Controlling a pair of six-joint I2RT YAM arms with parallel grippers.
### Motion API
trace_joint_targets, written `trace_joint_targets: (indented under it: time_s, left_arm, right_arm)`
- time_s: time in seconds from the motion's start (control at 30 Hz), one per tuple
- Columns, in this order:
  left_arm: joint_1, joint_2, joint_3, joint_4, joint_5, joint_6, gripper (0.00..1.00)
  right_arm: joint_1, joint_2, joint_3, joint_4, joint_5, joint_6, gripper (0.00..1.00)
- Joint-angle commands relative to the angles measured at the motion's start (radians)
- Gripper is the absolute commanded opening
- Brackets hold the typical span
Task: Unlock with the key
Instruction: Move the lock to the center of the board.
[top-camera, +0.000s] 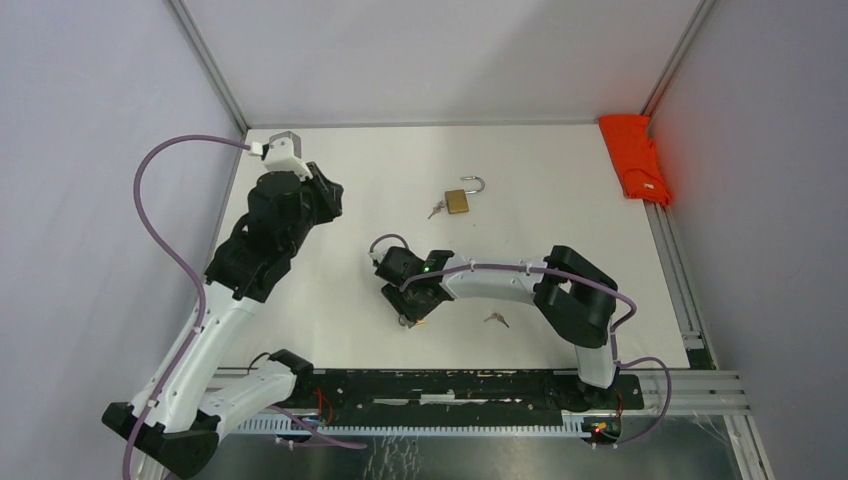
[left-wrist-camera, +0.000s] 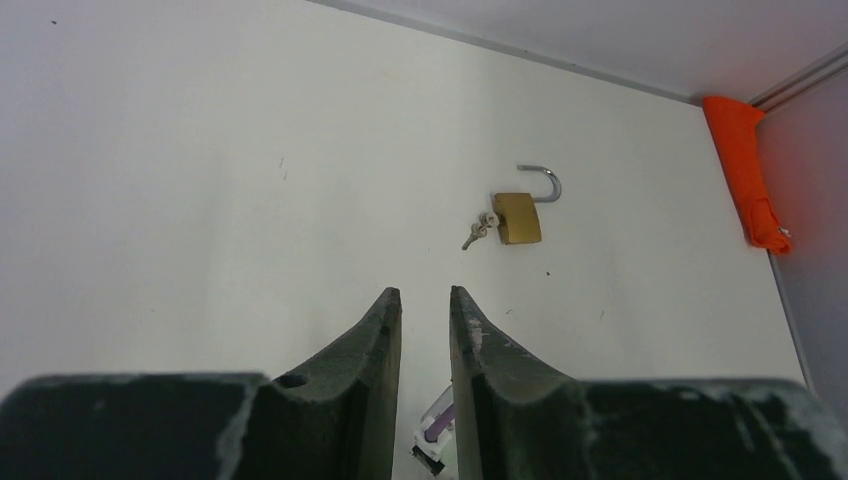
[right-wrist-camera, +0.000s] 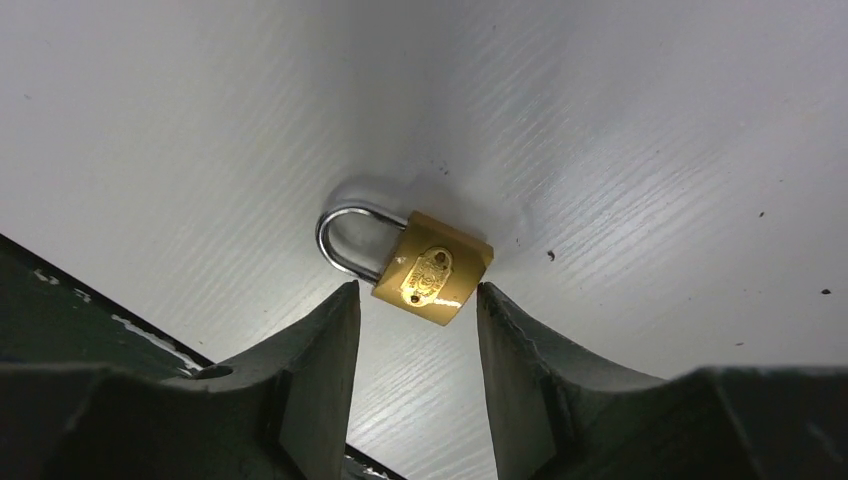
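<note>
Currently the right gripper (right-wrist-camera: 415, 289) has its jaws open, straddling the closed padlock (right-wrist-camera: 432, 277). The brass body lies skewed between the fingertips and just ahead of them, with the shackle toward the left jaw. There are slim gaps either side, so it doesn't look clamped. A loose key (top-camera: 496, 320) lies on the table (top-camera: 560, 220) near these jaws, off to one side. The left gripper (left-wrist-camera: 425, 295) has its jaws narrowly parted and empty; a second padlock (left-wrist-camera: 519, 217), shackle sprung, sits well ahead of them. Step judged: grasp the shut lock. Square the jaws to the body, close on brass rather than shackle, and leave the keyhole end clear
</note>
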Motion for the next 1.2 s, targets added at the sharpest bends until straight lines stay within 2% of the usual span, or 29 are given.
trace_joint_targets:
  time_s: [0.0, 0.23, 1.0, 1.17]
  left_arm:
    - [0.003, -0.033, 0.012, 0.006, -0.006, 0.029, 0.31]
    - [0.003, -0.056, 0.003, 0.004, -0.005, 0.033, 0.31]
    - [0.003, -0.064, 0.001, 0.002, -0.005, 0.029, 0.32]
    - [0.003, -0.046, -0.003, 0.023, 0.010, 0.015, 0.32]
  right_arm:
    - [0.004, 0.000, 0.072, -0.015, 0.035, 0.038, 0.52]
    - [0.004, 0.045, 0.102, -0.054, 0.032, 0.058, 0.50]
    - [0.000, 0.075, -0.020, -0.069, 0.110, 0.063, 0.47]
    - [-0.036, 0.072, -0.041, -0.058, 0.114, 0.034, 0.46]
